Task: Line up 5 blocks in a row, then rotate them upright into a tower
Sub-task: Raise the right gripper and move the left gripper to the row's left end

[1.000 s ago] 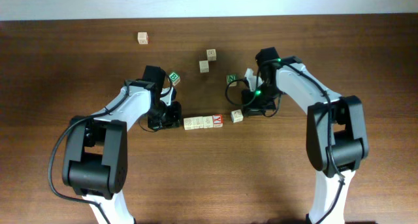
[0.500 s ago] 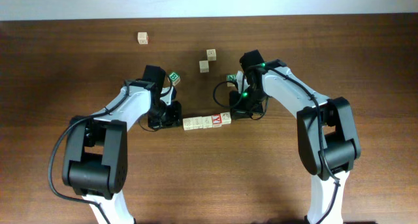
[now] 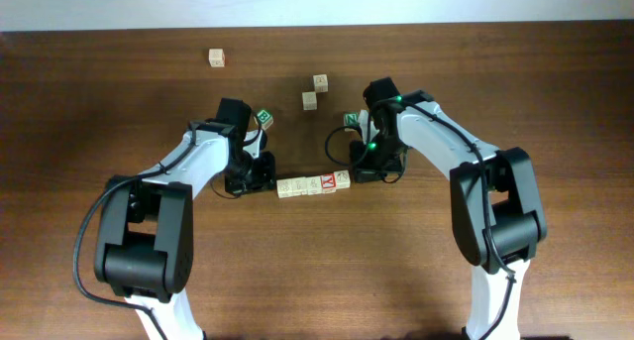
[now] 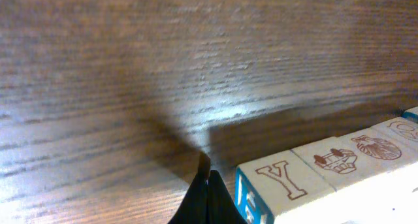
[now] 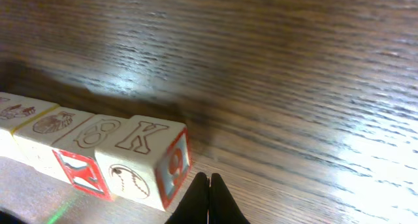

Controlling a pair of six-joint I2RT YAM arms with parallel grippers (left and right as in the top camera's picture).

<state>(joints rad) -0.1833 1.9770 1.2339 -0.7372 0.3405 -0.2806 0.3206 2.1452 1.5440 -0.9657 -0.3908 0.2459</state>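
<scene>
Overhead: fixed high, looking straight down on counter (image 3: 555,102). Far enough to take in left arm (image 3: 188,162) and right arm (image 3: 446,132) whole, bases at bottom edge, pale strip (image 3: 317,3) along top edge.
Left wrist: low, very near counter, slanted along wood grain. Left pincer (image 4: 206,188) at bottom centre, row of blocks (image 4: 326,178) at lower right.
Right wrist: same low, near slant. Right pincer (image 5: 209,199) at bottom centre, row at lower left.
Shared: all three show row of blocks; wrist views face it from opposite ends.
</scene>
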